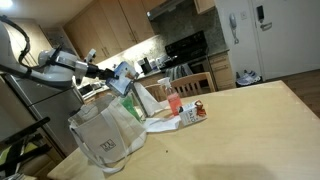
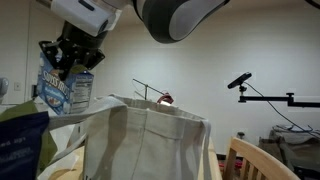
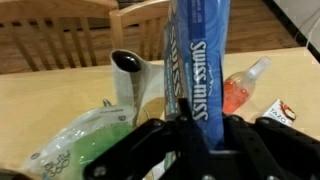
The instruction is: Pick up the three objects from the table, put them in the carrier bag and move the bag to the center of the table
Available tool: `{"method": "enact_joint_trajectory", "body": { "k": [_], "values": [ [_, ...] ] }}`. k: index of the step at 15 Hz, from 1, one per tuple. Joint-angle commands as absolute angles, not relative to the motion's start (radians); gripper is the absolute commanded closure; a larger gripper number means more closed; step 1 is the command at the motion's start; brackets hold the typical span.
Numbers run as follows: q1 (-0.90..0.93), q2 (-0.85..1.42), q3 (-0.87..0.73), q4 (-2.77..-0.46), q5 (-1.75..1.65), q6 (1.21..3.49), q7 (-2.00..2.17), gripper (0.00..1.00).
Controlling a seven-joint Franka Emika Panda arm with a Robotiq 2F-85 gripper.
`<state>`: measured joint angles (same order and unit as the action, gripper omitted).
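Gripper point(image 3: 195, 128) tight around light-blue carton point(image 3: 198, 50)

In the wrist view the light-blue carton point(image 3: 197, 55) runs off the top edge, and its lower end is lost in the hand point(image 3: 190, 135) — a dark blur cut by the bottom edge. The red-and-white packet point(image 3: 284, 108) is clear of the right edge. In an exterior view the pink-red bottle point(image 2: 166, 98) stands in plain view to the right of the carrier bag.
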<state>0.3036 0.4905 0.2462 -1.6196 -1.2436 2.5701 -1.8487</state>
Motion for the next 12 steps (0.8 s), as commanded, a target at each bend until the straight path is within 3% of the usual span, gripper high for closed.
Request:
{"method": "enact_joint_trajectory", "body": {
  "k": [1, 12],
  "values": [
    [0.32, 0.465, 0.272, -1.594, -1.209, 2.585, -1.956, 0.95],
    [0.412, 0.259, 0.3, -1.716, -1.267, 2.549, -1.999, 0.95]
  ]
}}
